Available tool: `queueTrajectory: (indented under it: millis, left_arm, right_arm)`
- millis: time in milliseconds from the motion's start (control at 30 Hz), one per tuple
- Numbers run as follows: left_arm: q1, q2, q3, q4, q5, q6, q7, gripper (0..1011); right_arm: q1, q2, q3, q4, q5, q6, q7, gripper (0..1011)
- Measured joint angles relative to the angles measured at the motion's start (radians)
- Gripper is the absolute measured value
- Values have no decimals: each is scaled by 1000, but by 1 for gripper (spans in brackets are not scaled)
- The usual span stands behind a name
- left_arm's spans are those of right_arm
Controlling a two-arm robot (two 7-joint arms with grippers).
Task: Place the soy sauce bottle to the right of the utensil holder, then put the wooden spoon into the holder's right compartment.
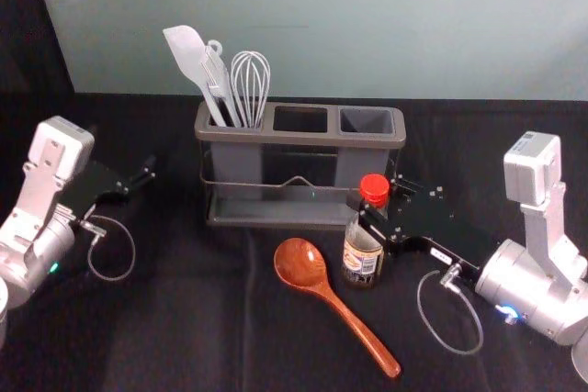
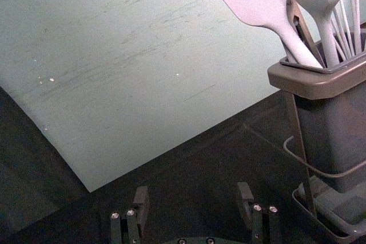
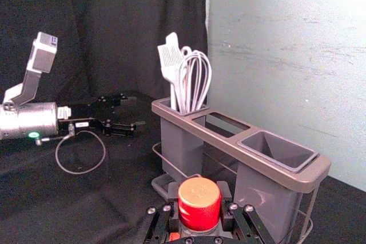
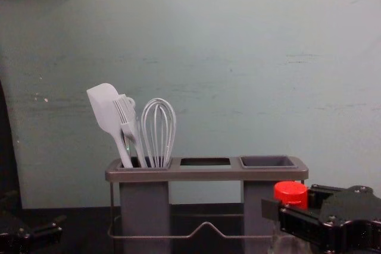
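Progress: the first step was judged under way, with neither placement complete. The right tool (image 1: 375, 207) was closed around the soy sauce bottle (image 1: 362, 252) at its red cap and neck, one finger on each side. The bottle was upright between the fingers, in front of the right end of the utensil holder (image 1: 303, 138), and therefore not to its right. Whether its base touched the table (image 1: 184, 319) could not be told.

Outstanding: the bottle was to go farther right, past the holder's end, and be released upright. The wooden spoon (image 1: 300, 263) was then to be picked up and put in the right compartment (image 1: 366, 121). It lay on the table, to the left of the right tool and nearer the robot, its handle pointing toward the robot and rightward. The compartment was just beyond the right tool and had nothing in it.

The left tool (image 2: 193, 196) was idle, its fingers wide apart with nothing between them, well apart from the right tool and to the left of the holder.

Count: one bottle, one spoon, one holder with three openings. The leftmost opening, beyond the right tool and to its left, held one spatula (image 4: 106, 110), one brush (image 4: 126, 114) and one whisk (image 4: 159, 129); a further piece showed partly behind the brush, its kind not determined. The middle opening held no utensil.
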Motion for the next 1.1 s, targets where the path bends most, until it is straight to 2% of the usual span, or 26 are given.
queueTrajectory:
  millis: [400,567,867,1033,1067,1100]
  left_arm:
    - [0,0,0,0,0,0,0,1005]
    - [0,0,0,0,0,0,0,1005]
    - [0,0,0,0,0,0,0,1005]
    - [0,0,0,0,0,0,0,1005]
    - [0,0,0,0,0,0,0,1005]
    - [0,0,0,0,0,0,0,1005]
  right_arm:
    - [-1,0,1,0,1,-1,1,393]
    - [-23,3,22,-22,28,-6,7,393]
    - [-94,41,80,-118,79,20,-5,393]
    - [-177,84,146,-175,94,15,-32,392]
    - [-177,84,146,-175,94,15,-32,392]
    - [-205,94,168,-183,95,0,-38,392]
